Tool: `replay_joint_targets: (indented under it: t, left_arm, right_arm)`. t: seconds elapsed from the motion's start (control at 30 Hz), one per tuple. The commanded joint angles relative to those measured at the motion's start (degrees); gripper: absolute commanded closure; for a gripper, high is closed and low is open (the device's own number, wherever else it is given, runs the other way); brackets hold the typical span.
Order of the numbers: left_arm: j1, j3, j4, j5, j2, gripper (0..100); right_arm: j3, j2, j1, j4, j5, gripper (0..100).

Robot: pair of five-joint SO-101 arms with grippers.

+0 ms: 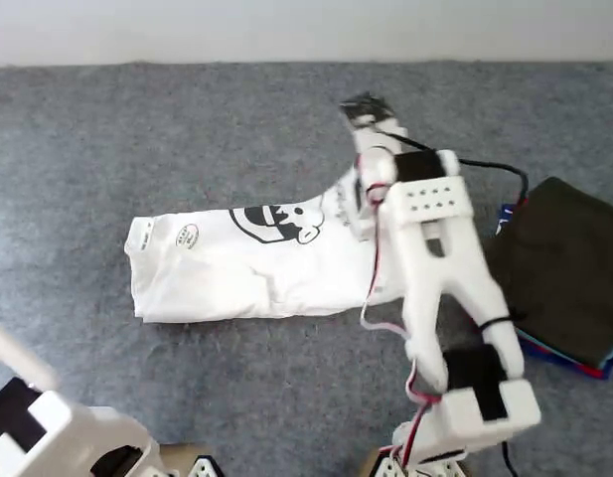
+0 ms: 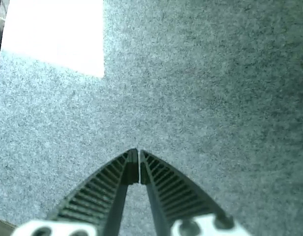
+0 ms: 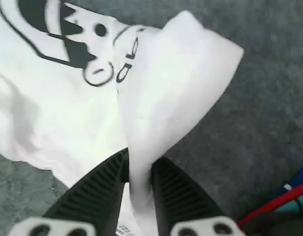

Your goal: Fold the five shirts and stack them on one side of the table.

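A white shirt (image 1: 256, 263) with a black cartoon print lies partly folded in the middle of the grey carpeted table (image 1: 137, 129). My right gripper (image 1: 359, 211) hangs over the shirt's right end. In the right wrist view this gripper (image 3: 139, 164) is shut on a lifted flap of the white shirt (image 3: 166, 83), which curls up above the print. My left gripper (image 2: 139, 153) is shut on nothing, high over bare carpet, with a corner of the white shirt (image 2: 53, 34) farther off. The left arm (image 1: 48, 427) sits at the near left corner.
A stack of folded shirts (image 1: 564, 268) rests at the right edge, dark on top with blue and red beneath; its edge (image 3: 289, 196) shows close to the right gripper. Bare carpet stretches along the far side and the left.
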Motion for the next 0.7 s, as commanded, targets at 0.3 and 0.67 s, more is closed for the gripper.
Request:
replay_joint_targets:
  t: [0.3, 0.67]
  left_arm:
    - [1.67, -0.4, -1.67, 0.26, -3.08, 98]
    - [3.52, -0.4, -2.55, 3.16, -3.08, 98]
  right_arm:
    - [-1.76, -0.04, -26.15, -16.75, 0.79, 98.8]
    - [-18.46, 21.23, -31.6, -22.55, 0.44, 98.8]
